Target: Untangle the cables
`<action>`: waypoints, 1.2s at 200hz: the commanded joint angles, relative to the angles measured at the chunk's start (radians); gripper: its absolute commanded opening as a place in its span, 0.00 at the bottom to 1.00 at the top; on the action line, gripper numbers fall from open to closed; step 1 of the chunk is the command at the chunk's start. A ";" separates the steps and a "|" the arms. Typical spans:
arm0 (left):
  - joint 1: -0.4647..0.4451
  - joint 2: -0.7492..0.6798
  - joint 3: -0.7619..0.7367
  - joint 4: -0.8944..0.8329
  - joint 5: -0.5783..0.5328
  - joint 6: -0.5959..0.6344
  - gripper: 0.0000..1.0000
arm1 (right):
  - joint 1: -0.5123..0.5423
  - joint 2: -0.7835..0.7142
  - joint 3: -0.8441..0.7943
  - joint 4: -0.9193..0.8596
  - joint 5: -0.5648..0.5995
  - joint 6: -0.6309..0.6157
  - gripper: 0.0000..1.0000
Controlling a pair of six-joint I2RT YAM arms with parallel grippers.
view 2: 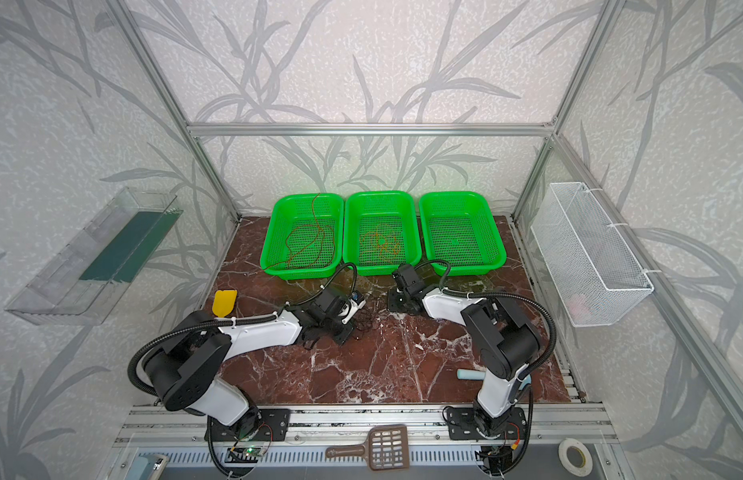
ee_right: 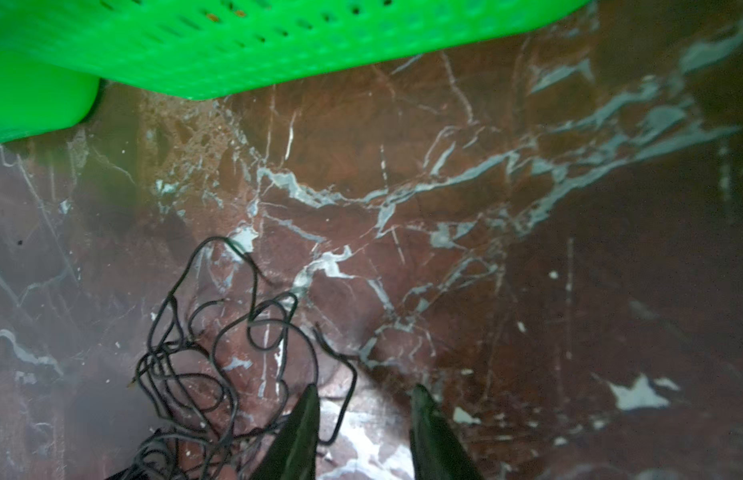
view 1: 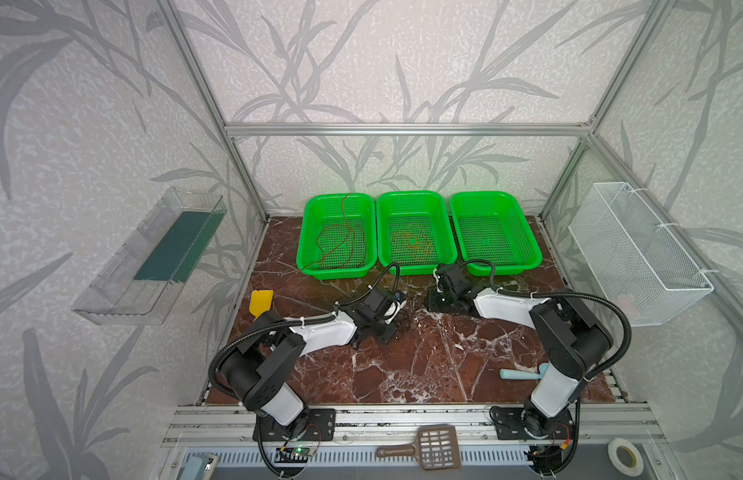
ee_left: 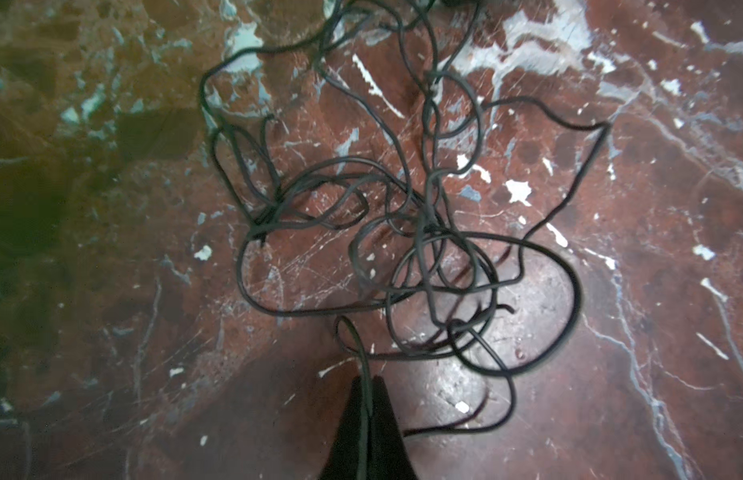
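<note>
Step in hand, as I read it: the last wire, black, is not yet sorted. Your left claw [ee_left: 367, 384] is clamped on one strand of the black cable [ee_left: 403, 232]. The rest sprawls on the tabletop [ee_left: 652, 311] just ahead of that claw, as thin loops crossing many times. It looks loose rather than knotted, though I can't tell at the dense middle.

Your right claw [ee_right: 365, 392] stands partly apart and grips nothing. One loop lies by its fingertips, with the bulk of the tangle off to one side.

The red cable [view 1: 340, 237] is in the first basket [view 1: 309, 237], beyond the left claw, with one end trailing over the far rim. The orange cable [view 1: 413, 245] is bunched in the mid basket [view 1: 411, 193], beyond the gap between the claws. The last basket [view 1: 482, 194], just beyond the right claw, holds no wire.

Next, probably: close the right claw on that near loop and draw it away from the left claw. Go slowly, since crossing loops could cinch. Once free, the last basket looks like its place.
</note>
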State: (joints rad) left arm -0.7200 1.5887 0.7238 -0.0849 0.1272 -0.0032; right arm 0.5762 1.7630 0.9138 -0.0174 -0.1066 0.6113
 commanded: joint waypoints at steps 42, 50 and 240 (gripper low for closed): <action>-0.007 0.005 0.005 -0.012 -0.013 -0.019 0.00 | 0.020 0.031 0.002 0.025 -0.029 0.019 0.36; -0.008 0.003 0.004 -0.013 -0.014 -0.018 0.00 | 0.022 0.038 0.002 0.028 -0.031 0.052 0.36; -0.010 -0.313 0.008 0.150 -0.083 0.072 0.59 | 0.024 -0.319 0.088 0.000 0.133 -0.218 0.00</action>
State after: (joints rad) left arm -0.7258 1.3777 0.7235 -0.0387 0.0566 0.0113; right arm 0.5983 1.5135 0.9455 -0.0132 -0.0082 0.5201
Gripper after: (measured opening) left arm 0.539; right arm 0.047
